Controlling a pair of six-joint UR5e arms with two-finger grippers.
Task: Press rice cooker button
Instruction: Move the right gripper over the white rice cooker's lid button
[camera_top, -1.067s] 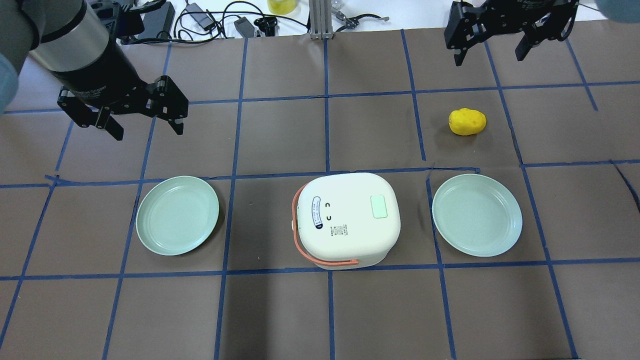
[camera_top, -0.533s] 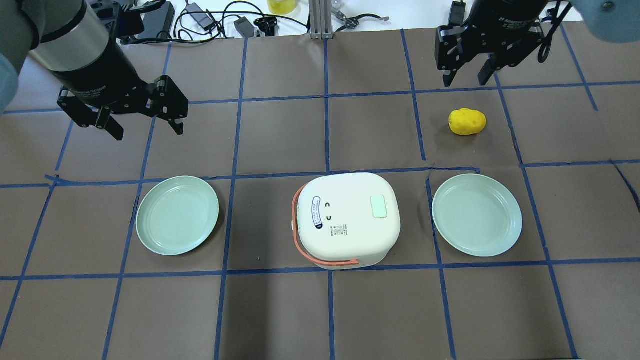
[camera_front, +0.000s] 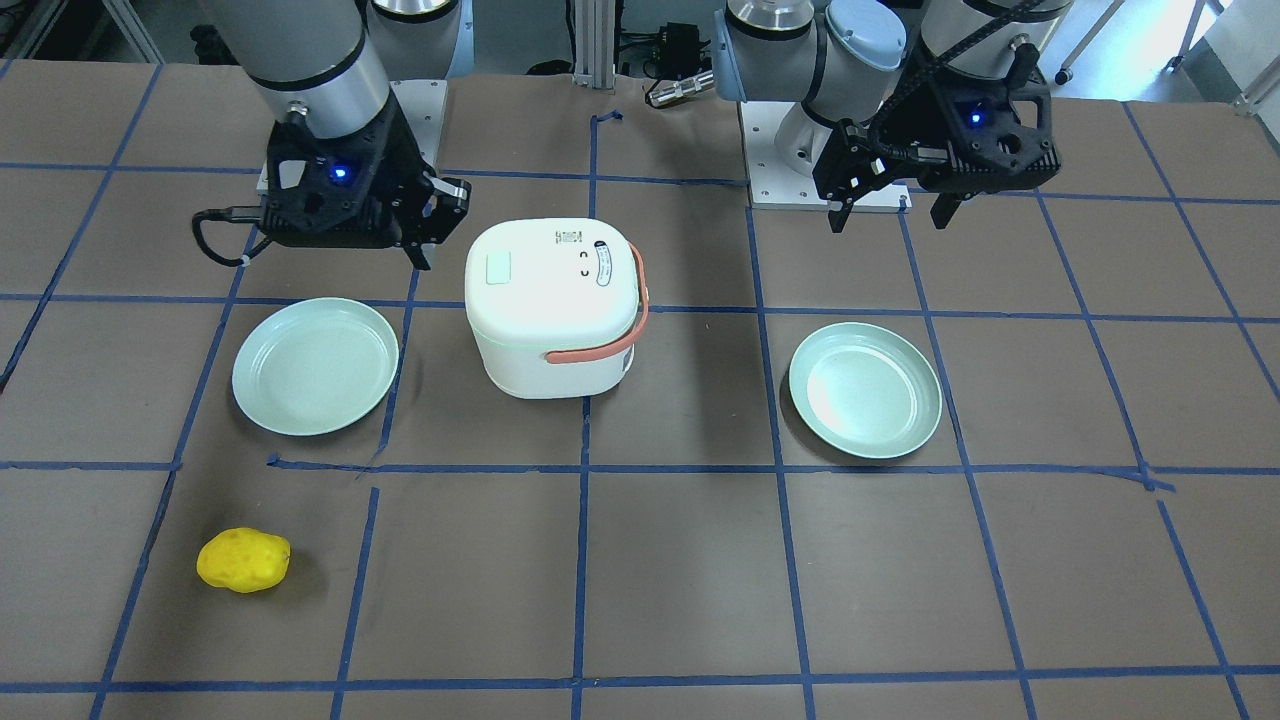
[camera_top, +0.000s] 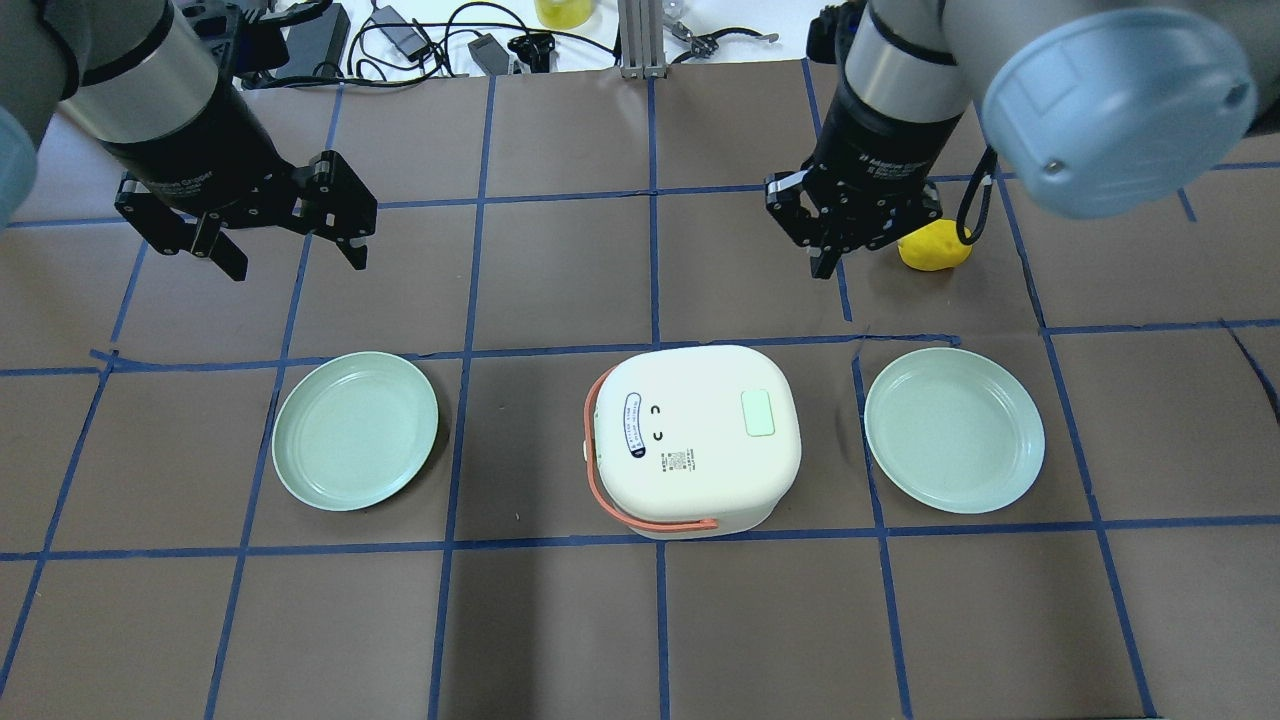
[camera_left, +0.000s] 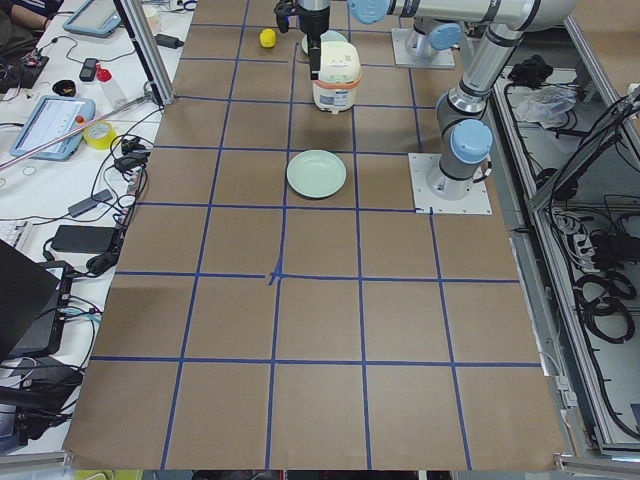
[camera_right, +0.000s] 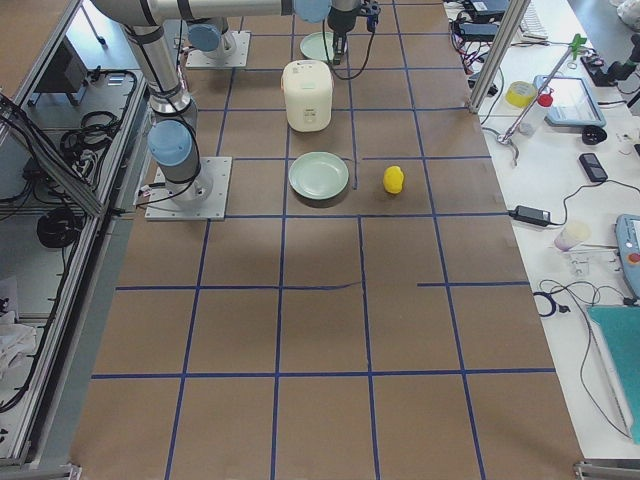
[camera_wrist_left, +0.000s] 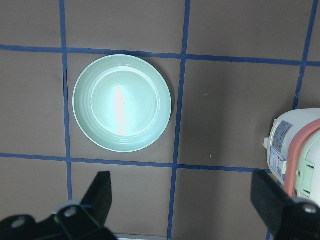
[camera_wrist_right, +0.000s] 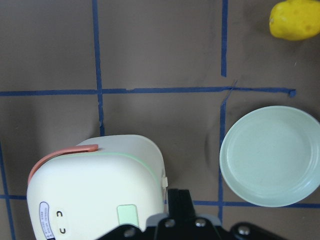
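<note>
The white rice cooker (camera_top: 690, 440) with an orange handle stands mid-table between two plates. Its pale green button (camera_top: 758, 412) is on the lid's right side and also shows in the front view (camera_front: 497, 268) and the right wrist view (camera_wrist_right: 127, 215). My right gripper (camera_top: 828, 262) is shut and empty. It hangs above the table just beyond the cooker's far right corner, and its joined fingers (camera_wrist_right: 177, 200) sit slightly right of the button. My left gripper (camera_top: 295, 260) is open and empty, beyond the left plate, with its fingers (camera_wrist_left: 102, 192) wide apart.
Pale green plates lie left (camera_top: 355, 430) and right (camera_top: 953, 430) of the cooker. A yellow lumpy object (camera_top: 940, 250) lies on the table just right of my right gripper. Cables and gear line the table's far edge (camera_top: 420, 40).
My right arm has swung in from the far right corner toward the cooker, and its gripper has gone from open to shut. The left arm has not moved.
</note>
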